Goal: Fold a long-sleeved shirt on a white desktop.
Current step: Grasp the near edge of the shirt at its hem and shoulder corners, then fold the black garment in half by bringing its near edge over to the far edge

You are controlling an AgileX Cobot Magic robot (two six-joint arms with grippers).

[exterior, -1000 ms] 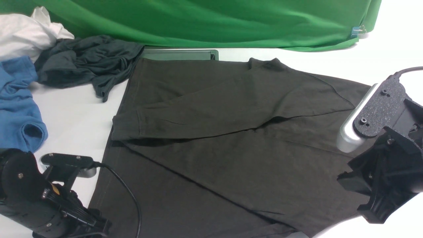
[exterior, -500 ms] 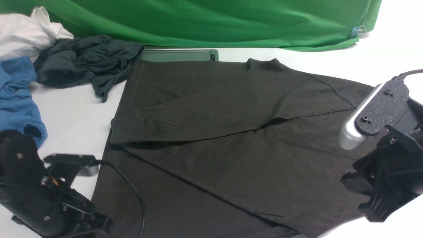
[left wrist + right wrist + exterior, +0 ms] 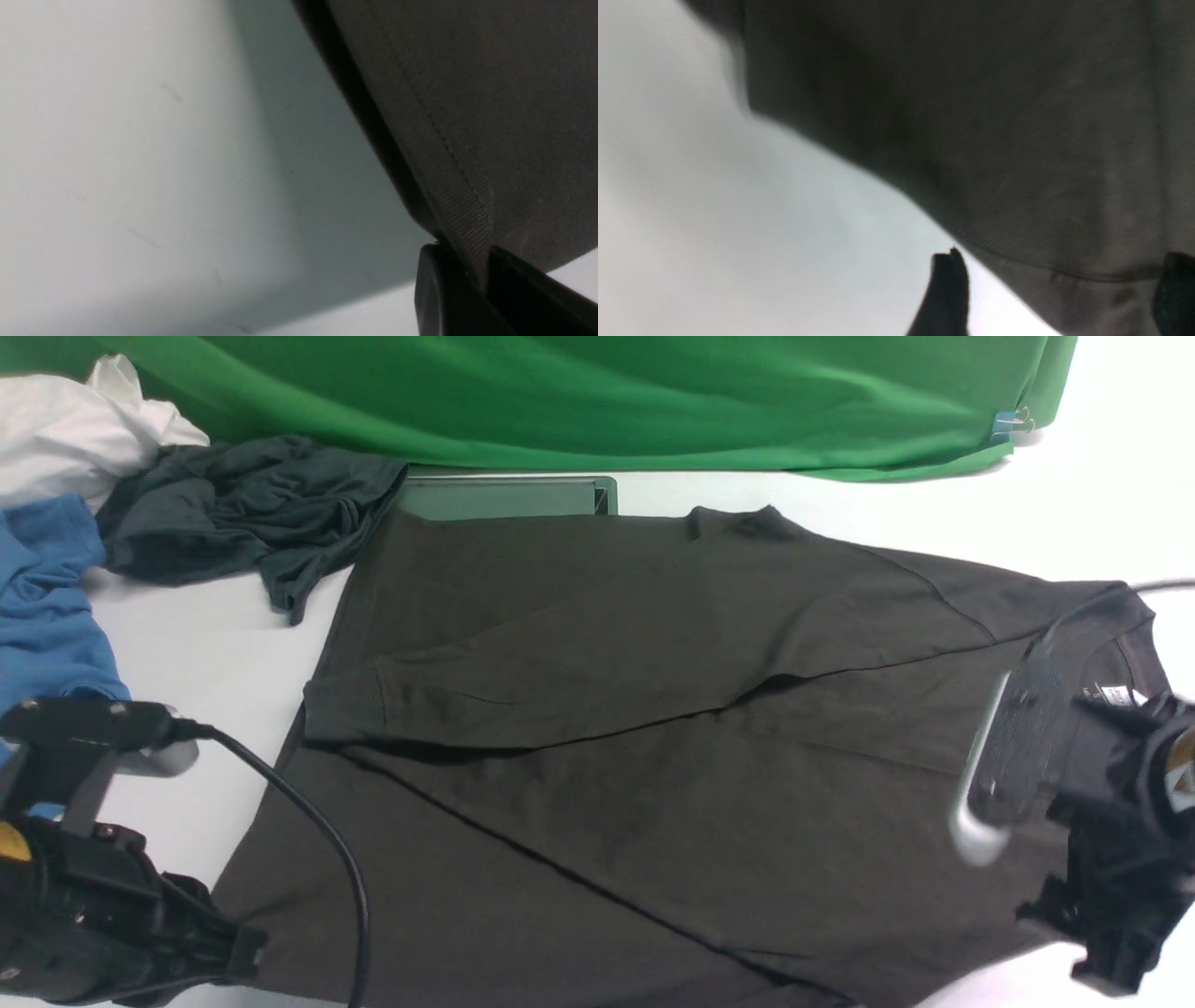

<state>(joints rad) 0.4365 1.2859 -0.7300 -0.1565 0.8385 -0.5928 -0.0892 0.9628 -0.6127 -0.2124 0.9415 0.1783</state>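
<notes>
soft, light long-sleeved shirt (image 3: 653, 709), sags; i'd grab hem + shoulder edges. l gripper (image 3: 476, 261) pinched on hem (image 3: 467, 205), r gripper (image 3: 1062, 280) jaws wide apart astride edge.

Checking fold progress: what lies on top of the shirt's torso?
One long sleeve lies folded across the long-sleeved shirt, cuff toward the robot's left. The fabric directly beneath it is covered, so nothing there can be checked.

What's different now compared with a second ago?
The long-sleeved shirt slid slightly toward the robot, uncovering more of the cable slot. The left hand, clamped on it, shifted left; the right hand shifted right, exposing the neck label. The dark grey garment and green backdrop stayed put.
</notes>
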